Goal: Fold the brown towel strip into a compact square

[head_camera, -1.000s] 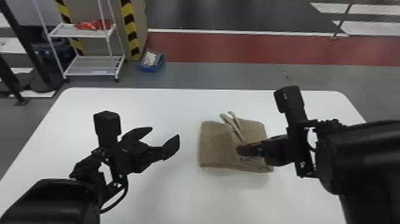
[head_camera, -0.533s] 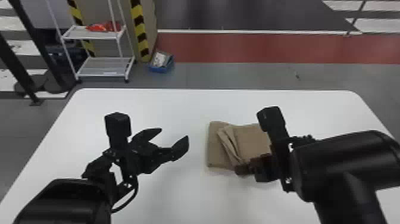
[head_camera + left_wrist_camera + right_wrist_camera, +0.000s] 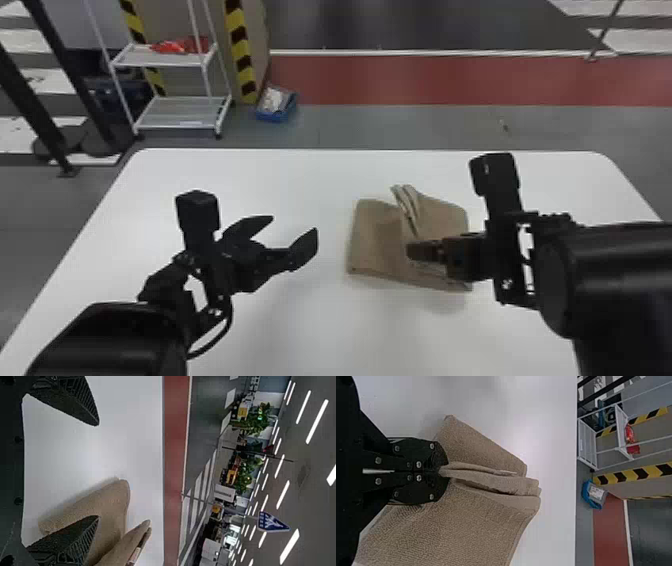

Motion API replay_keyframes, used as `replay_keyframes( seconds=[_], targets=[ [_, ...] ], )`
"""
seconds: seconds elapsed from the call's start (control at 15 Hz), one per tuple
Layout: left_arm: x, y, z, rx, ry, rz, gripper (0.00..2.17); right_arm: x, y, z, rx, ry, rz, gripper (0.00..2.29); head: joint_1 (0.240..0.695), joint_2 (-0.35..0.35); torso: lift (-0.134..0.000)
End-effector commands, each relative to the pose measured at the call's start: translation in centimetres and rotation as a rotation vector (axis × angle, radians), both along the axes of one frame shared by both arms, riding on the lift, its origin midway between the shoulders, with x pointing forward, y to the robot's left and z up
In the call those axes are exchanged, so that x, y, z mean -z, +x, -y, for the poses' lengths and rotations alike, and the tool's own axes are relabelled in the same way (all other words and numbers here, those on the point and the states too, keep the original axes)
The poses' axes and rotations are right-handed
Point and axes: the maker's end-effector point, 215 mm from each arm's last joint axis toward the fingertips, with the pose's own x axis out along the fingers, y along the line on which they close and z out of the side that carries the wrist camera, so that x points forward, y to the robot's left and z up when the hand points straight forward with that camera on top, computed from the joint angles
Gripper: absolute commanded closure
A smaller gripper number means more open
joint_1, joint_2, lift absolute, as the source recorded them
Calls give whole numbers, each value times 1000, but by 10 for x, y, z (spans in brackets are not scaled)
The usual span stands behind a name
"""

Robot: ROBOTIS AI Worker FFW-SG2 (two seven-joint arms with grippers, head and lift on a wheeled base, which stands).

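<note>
On the white worktop [image 3: 300,182], the brown towel strip [image 3: 375,240] lay partly folded on the right side, in front of the right arm, and the right gripper [image 3: 412,251] was clenched on a pinch of its layers, which stood up in a narrow ridge with flatter cloth spreading on both sides. The left gripper [image 3: 294,223] hung above the worktop to the left of the towel, its fingers [image 3: 81,538] spread wide and holding nothing, well apart from the right one.

A white table [image 3: 310,185] bears (rather snugly folded) brown towel [image 3: 375,240].
</note>
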Motion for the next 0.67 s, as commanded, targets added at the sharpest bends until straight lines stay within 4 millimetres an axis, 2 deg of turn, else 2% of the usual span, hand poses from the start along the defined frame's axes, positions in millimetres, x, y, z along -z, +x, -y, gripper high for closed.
replay_keyframes(
  seconds=[0.0,0.13,0.27,0.4,0.6],
  targets=[
    [0,0,0,0,0,0,43,-8,14,0,0,-4,55,1214,695,13,-124],
    [0,0,0,0,0,0,43,-6,28,-3,0,-16,83,1214,695,11,-124],
    [0,0,-1,0,-1,0,43,8,31,-14,-26,-25,58,1214,695,12,-124],
    [0,0,-4,-4,2,0,43,21,26,-30,-65,-29,31,1214,695,22,-124],
    [0,1,-9,-11,1,1,43,15,20,-45,-96,26,26,1214,695,47,-124]
  ],
)
